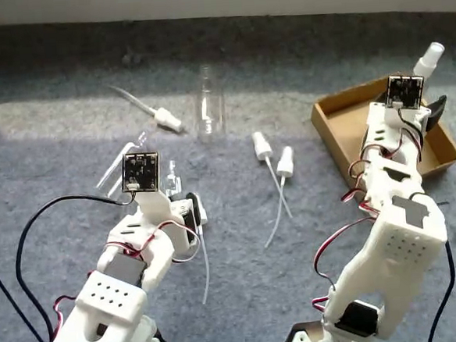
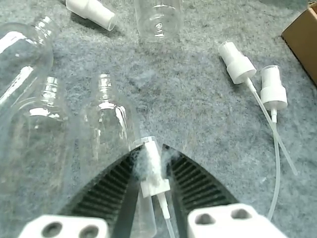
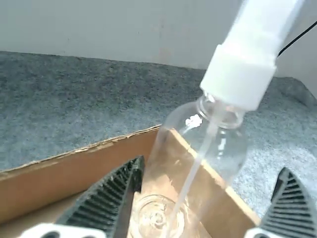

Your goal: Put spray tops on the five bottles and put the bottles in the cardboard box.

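1. One capped bottle (image 3: 198,163) sits in the cardboard box (image 1: 342,120) at the far right. The right pincer (image 3: 210,171) is spread wide on either side of it.
2. Four bare bottles (image 2: 158,20) and three loose spray tops (image 1: 261,143) lie on the table (image 1: 313,274).
3. The left pincer (image 2: 152,153) is clamped on a fourth top (image 2: 154,184), just beside the nearest bare bottle's neck.

Left arm (image 1: 139,248) bent, left end effector (image 2: 151,149) pitched down, jaws pinched on a spray top (image 2: 154,184); right arm (image 1: 390,199) stretched forward, right end effector (image 3: 212,167) spread wide.
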